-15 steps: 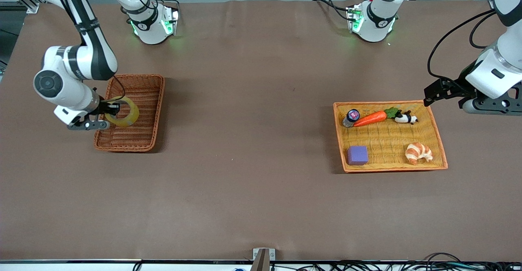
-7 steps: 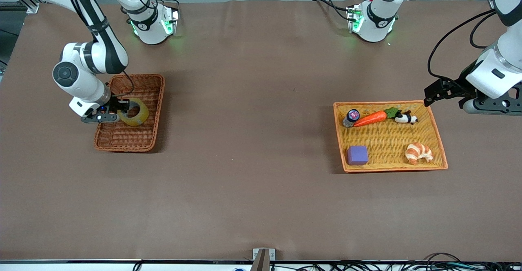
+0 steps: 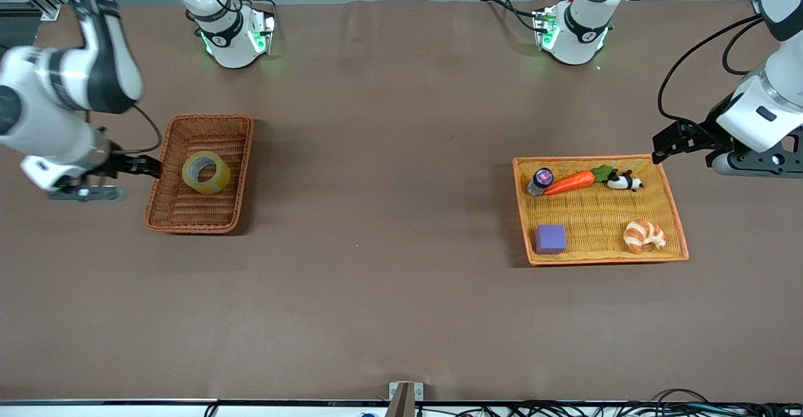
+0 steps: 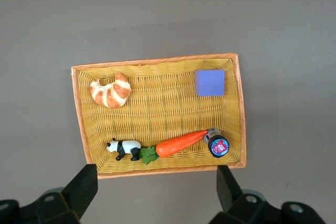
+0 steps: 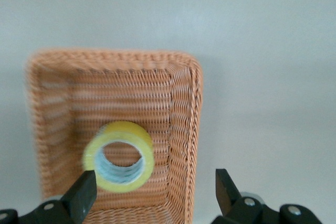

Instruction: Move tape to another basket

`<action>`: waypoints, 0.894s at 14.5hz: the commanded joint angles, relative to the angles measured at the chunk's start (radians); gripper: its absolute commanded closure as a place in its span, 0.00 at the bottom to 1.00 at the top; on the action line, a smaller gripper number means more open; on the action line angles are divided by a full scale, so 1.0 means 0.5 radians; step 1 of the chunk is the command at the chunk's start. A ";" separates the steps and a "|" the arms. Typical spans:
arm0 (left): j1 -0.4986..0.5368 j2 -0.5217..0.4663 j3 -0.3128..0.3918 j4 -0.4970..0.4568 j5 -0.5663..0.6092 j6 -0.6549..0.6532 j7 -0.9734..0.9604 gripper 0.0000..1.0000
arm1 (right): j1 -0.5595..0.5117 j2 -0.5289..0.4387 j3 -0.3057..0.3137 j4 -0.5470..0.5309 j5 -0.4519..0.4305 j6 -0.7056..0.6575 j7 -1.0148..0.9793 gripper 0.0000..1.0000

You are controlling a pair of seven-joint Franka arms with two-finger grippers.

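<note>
The yellowish tape lies flat in the dark reddish-brown basket at the right arm's end of the table. My right gripper is open and empty, up in the air over the basket's outer edge, apart from the tape. In the right wrist view the tape rests on the basket's floor, inside its rim, below my open right gripper. My left gripper waits open and empty over the table beside the orange tray's corner; the left wrist view shows it too.
The flat orange-yellow tray at the left arm's end holds a carrot, a panda figure, a croissant, a purple block and a small jar. Bare brown tabletop lies between the two baskets.
My right gripper let go of the tape, which now lies in the dark basket. The gripper rose and drew back toward the table's end. The left arm has not moved.
</note>
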 commanded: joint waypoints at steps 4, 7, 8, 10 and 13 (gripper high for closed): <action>-0.001 0.015 0.001 0.036 0.023 -0.012 0.016 0.00 | -0.138 0.033 0.190 0.692 0.050 -0.461 0.009 0.00; -0.004 0.000 0.001 0.036 0.020 -0.024 0.016 0.00 | -0.123 0.033 0.184 0.960 0.057 -0.673 0.067 0.00; -0.004 -0.012 -0.002 0.033 0.017 -0.024 0.016 0.00 | -0.120 0.027 0.184 1.018 0.060 -0.752 0.088 0.00; -0.007 -0.083 -0.011 -0.003 0.020 -0.033 0.016 0.00 | -0.126 -0.034 0.144 1.022 0.221 -0.830 0.149 0.00; -0.001 -0.147 -0.073 -0.004 0.020 -0.100 0.010 0.00 | -0.105 -0.062 0.080 0.997 0.287 -0.821 0.156 0.00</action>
